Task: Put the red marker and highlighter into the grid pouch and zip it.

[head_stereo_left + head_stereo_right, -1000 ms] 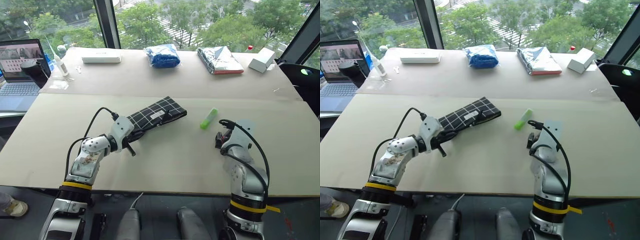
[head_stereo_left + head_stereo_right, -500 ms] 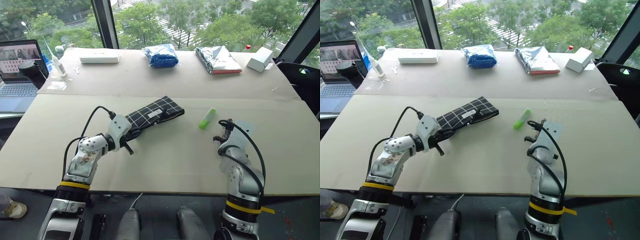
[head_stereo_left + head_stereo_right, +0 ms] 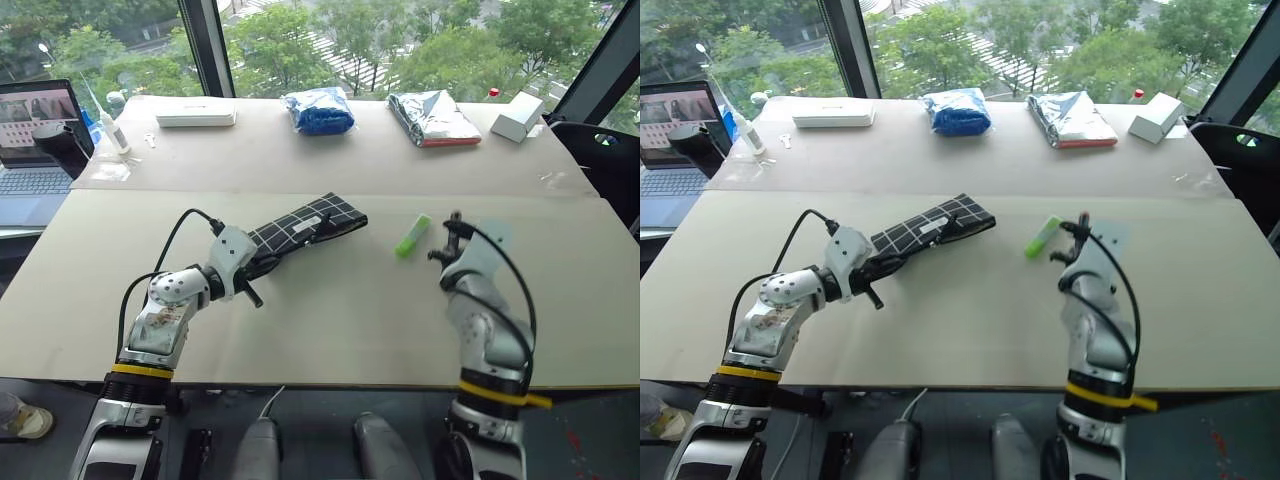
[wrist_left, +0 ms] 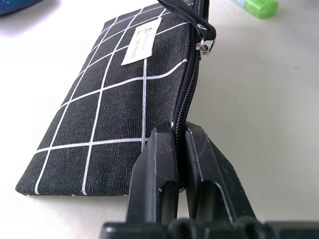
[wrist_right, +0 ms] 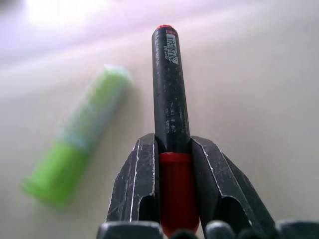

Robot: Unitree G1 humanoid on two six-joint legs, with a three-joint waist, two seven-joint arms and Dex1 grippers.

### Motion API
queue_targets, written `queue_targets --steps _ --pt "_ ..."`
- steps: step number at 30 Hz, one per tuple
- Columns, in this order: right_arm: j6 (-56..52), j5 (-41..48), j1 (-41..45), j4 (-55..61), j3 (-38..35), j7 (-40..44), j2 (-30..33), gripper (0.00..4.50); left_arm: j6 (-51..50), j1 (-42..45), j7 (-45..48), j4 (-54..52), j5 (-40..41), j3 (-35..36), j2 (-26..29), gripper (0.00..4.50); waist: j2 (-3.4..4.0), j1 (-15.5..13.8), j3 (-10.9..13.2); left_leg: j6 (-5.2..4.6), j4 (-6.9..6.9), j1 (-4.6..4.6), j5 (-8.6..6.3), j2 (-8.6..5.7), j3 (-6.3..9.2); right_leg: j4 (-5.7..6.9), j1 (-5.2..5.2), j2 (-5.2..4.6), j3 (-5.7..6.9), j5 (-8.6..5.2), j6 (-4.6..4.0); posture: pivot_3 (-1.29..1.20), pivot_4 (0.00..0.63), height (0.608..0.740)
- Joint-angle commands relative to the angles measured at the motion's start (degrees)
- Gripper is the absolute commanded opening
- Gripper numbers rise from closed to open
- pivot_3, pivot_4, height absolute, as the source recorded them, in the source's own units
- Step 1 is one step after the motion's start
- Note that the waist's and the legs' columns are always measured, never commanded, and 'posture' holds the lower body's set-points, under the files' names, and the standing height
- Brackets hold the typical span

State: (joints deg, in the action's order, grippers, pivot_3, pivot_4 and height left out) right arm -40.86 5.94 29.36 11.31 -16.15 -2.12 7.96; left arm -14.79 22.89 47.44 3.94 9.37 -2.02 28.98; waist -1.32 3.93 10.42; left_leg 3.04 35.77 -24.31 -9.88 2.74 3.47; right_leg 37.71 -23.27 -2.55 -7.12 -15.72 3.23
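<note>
**Marker clamped in the right gripper, pouch edge pinched by the left**

The right gripper [image 5: 172, 199] has its two black fingers pressed against the red marker [image 5: 171, 99], clamping the red body while the long black end sticks out past the fingertips. In the head views this gripper [image 3: 448, 240] is raised off the surface [image 3: 330, 320], with the marker's dark end just visible above it.

Just beside it, toward the robot's left, the highlighter [image 3: 413, 236] lies flat on the surface, untouched.

The left gripper [image 4: 180, 149] has its fingers squeezed together on the near end of the grid pouch [image 4: 114, 104], right at the zipper line. The pouch [image 3: 305, 223] lies flat, stretching away from that gripper toward the highlighter, its white label facing up and the zipper pull strap [image 4: 197, 22] at the far end.

Well beyond, along the far side, rest a blue bag [image 3: 320, 110], a silver foil bag [image 3: 433, 117], a white box [image 3: 518, 117] and a flat white case [image 3: 196, 113]. A laptop [image 3: 35, 150] stands open at the far left.
</note>
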Motion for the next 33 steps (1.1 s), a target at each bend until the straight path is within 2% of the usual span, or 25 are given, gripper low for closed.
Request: queue_targets --steps 1,3,7,11,15,19,30,33 --pt "13.29 3.08 2.35 1.83 6.08 19.00 10.08 0.53 2.31 0.03 2.17 -2.06 1.98 1.03 1.01 0.00 0.00 0.03 0.00 0.00 -0.05 0.01 0.00 0.01 0.01 -0.05 0.01 0.01 0.01 -0.01 0.02 0.00 0.150 0.740" --pt "18.61 4.16 1.25 2.85 10.11 31.01 17.56 0.53 3.00 -0.11 2.93 -1.57 2.24 1.29 1.32 0.00 -0.01 0.04 0.00 -0.02 -0.11 0.01 -0.01 0.03 0.00 -0.14 0.05 0.01 0.02 -0.02 0.03 0.00 0.150 0.740" --pt "26.28 6.87 -3.85 4.26 15.84 50.00 29.01 0.53 3.96 -0.13 4.41 -0.71 3.29 1.54 1.50 0.00 -0.04 -0.17 0.01 -0.03 -0.11 0.00 -0.02 0.02 0.00 -0.24 0.09 0.00 0.03 -0.02 0.03 0.00 0.150 0.740" --pt "37.32 2.00 -5.58 -0.95 19.85 58.45 36.87 0.53 3.31 0.08 6.01 -1.71 4.83 1.89 1.55 0.00 -0.09 -0.34 0.06 -0.03 0.01 -0.02 -0.02 0.00 -0.02 -0.24 0.12 -0.02 0.02 -0.05 0.09 0.00 0.150 0.740" --pt "42.98 -0.05 -2.18 -6.67 20.61 60.50 38.71 0.53 2.50 0.42 6.75 -2.44 5.79 2.22 2.03 0.00 -0.11 -0.19 0.07 -0.03 0.07 0.03 -0.02 0.01 -0.05 -0.16 0.11 -0.01 -0.01 -0.16 0.28 0.00 0.150 0.740" --pt "46.66 -2.17 -0.16 -9.58 22.16 60.72 37.89 0.53 2.13 0.18 7.45 -3.15 6.29 2.06 2.44 0.00 -0.12 -0.09 0.08 -0.03 0.04 0.04 -0.02 0.02 -0.03 -0.14 0.10 0.00 -0.01 -0.10 0.18 0.00 0.150 0.740" --pt "51.92 -10.24 1.86 -15.88 24.48 58.37 38.17 0.53 2.20 -0.97 8.14 -4.16 6.61 0.96 2.62 0.00 -0.14 -0.81 0.08 -0.03 0.10 0.04 -0.02 0.00 -0.04 -0.10 0.12 -0.02 -0.01 -0.02 0.05 0.00 0.150 0.740" --pt "50.72 -9.42 2.40 -15.97 23.78 57.92 36.92 0.53 2.33 -0.96 8.77 -3.99 6.48 0.59 2.78 0.00 -0.14 -0.98 0.08 -0.03 0.10 0.04 -0.02 0.01 -0.04 -0.09 0.11 -0.01 -0.01 0.01 0.00 0.00 0.150 0.740"
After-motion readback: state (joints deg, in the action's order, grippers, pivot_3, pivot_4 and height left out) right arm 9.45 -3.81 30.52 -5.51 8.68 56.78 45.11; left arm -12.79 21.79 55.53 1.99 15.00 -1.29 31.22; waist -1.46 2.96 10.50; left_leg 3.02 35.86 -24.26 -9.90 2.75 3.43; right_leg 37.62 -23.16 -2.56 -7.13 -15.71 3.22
